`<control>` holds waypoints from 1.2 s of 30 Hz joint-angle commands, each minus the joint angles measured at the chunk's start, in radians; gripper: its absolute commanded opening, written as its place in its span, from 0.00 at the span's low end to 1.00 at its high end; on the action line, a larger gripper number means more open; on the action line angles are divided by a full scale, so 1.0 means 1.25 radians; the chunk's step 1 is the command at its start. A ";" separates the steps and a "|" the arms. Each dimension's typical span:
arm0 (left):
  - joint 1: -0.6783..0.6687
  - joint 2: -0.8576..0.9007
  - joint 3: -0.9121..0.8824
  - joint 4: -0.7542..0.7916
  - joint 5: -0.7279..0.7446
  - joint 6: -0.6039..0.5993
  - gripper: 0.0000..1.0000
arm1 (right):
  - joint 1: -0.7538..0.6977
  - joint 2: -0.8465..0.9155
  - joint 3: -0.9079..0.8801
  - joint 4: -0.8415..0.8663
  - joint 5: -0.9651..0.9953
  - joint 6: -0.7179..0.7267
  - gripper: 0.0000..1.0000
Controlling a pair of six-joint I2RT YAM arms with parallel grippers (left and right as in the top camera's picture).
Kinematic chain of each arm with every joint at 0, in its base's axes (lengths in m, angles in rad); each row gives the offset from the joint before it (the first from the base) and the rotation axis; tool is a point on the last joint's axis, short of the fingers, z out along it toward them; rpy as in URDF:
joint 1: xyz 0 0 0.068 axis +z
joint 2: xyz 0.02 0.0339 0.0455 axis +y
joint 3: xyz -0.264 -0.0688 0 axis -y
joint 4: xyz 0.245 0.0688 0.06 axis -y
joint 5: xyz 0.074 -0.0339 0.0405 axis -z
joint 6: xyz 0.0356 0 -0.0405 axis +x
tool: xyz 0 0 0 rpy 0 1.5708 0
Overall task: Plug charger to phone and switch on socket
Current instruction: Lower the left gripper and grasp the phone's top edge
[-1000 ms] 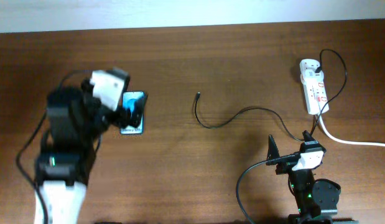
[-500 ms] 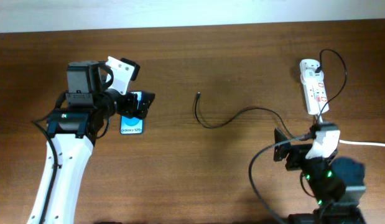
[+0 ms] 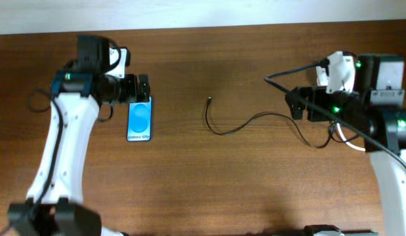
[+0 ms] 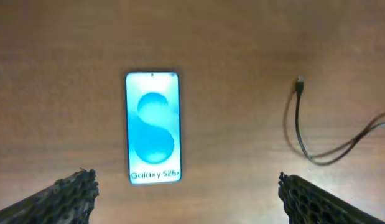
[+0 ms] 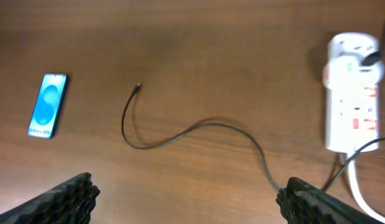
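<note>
Gripping: nothing; your left hand [image 4: 192,196] and right hand [image 5: 189,199] are spread.
Phone [image 4: 153,128]: flat on worktop [image 3: 189,183], screen up.
Charger [image 4: 297,124]: tip loose, well apart from phone.

Left arm [image 3: 65,137] lowered, still over top end of phone [image 3: 140,119]; right arm [image 3: 386,118] risen, extended above socket [image 5: 351,106].

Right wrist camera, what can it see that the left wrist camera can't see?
Only the right wrist view shows the white socket and its thick white cord. Only the left wrist view is close enough to read the words on the phone. Both show the phone and the charger lying apart on the brown table, not plugged together.
</note>
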 commanded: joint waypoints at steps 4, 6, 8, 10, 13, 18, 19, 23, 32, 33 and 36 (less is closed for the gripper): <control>0.004 0.173 0.089 -0.046 -0.040 0.062 0.99 | 0.007 0.074 0.018 -0.011 -0.110 -0.022 0.98; 0.004 0.213 0.089 -0.056 -0.040 0.061 1.00 | 0.007 0.095 0.018 -0.016 -0.110 -0.018 0.98; 0.004 0.257 0.089 -0.048 -0.039 0.079 0.99 | 0.007 0.109 0.018 -0.014 -0.110 -0.007 0.98; 0.003 0.288 0.089 -0.034 -0.040 0.108 0.99 | 0.007 0.114 0.018 -0.013 -0.110 -0.007 0.98; 0.004 0.341 0.089 -0.024 -0.052 0.107 0.99 | 0.007 0.115 0.018 -0.014 -0.107 -0.008 0.98; 0.004 0.399 0.089 -0.026 -0.091 0.094 0.99 | 0.007 0.125 0.018 -0.015 -0.103 -0.008 0.98; 0.004 0.404 0.089 -0.026 -0.097 0.094 0.99 | 0.007 0.130 0.018 -0.016 -0.104 -0.008 0.98; 0.013 0.416 0.089 -0.025 -0.096 0.091 0.99 | 0.007 0.155 0.018 -0.017 -0.104 -0.007 0.98; 0.012 0.417 0.026 0.050 -0.053 0.058 0.99 | 0.008 0.160 0.018 -0.017 -0.108 -0.007 0.98; 0.012 0.417 0.024 0.055 -0.050 0.059 0.99 | 0.007 0.160 0.018 -0.017 -0.107 -0.007 0.98; 0.012 0.417 0.019 0.059 -0.050 0.095 0.99 | 0.008 0.160 0.018 -0.017 -0.107 -0.007 0.98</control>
